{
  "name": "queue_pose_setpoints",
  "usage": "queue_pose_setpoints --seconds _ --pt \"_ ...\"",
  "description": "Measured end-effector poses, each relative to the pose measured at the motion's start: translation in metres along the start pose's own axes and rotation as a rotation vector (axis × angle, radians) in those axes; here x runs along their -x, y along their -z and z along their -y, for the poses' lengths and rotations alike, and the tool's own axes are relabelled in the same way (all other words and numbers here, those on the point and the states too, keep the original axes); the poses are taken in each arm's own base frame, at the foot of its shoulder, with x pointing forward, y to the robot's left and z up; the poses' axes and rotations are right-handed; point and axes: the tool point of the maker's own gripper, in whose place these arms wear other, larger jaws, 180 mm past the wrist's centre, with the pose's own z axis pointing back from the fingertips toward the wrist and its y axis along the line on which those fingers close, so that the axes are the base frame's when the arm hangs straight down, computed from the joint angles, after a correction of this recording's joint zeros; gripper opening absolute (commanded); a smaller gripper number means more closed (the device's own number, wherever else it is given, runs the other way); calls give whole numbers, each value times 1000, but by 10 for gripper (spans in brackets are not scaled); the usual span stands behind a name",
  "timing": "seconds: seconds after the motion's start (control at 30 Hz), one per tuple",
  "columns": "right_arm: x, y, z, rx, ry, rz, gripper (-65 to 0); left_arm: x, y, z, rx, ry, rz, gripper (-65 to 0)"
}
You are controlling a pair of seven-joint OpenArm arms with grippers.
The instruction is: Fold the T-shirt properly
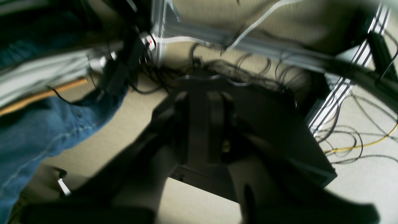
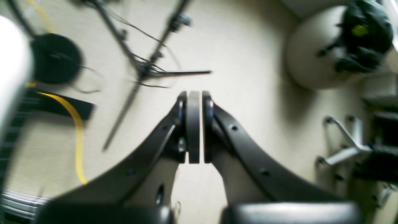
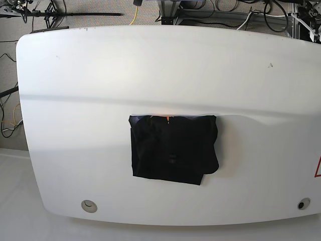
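- While both arms sit at the top corners of my base view, the T-shirt (image 3: pixel 173 149) lies folded into a compact block on the white table (image 3: pixel 75 90), slightly near of centre.
- I see the right gripper (image 2: pixel 193 96) pressed together, empty.
- I cannot tell the left gripper (image 1: pixel 205 102) state; too dark and blurred.

You see the black T-shirt (image 3: pixel 173 150) folded into a compact, slightly wrinkled rectangle, lying flat near the middle of the white desk (image 3: pixel 75 100), orange tag at its top edge.

A robotics lab: loose cables (image 1: pixel 348 137), aluminium frame rails (image 1: pixel 236 42), a white worktable (image 3: pixel 100 90)
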Motion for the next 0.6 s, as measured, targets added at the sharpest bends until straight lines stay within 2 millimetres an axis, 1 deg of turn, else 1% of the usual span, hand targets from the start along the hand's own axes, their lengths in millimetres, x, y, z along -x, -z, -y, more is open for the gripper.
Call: queue_pose_setpoints --seconds 0.13,0.3,0.4,0.5,0.57,0.6 --pt "15 11 6 19 -27 -29 -644 9 6 -1 -4 -6 -7 -650" --pt "33 24 4 30 -74 -53 -644 16 3 -16 -44 -31 -13 -650" --pt "47 31 2 36 -106 -83 -644 21 1 -24 -72 -24 -21 -650" --pt "61 36 0 39 -138 -114 -644 25 4 -24 -72 -40 10 -650" --pt "70 39 -2 42 -173 -131 -644 33 7 -21 -59 -55 12 -650" --pt "72 40 -5 43 -197 -128 -644 40 10 -20 -55 -65 3 -650"
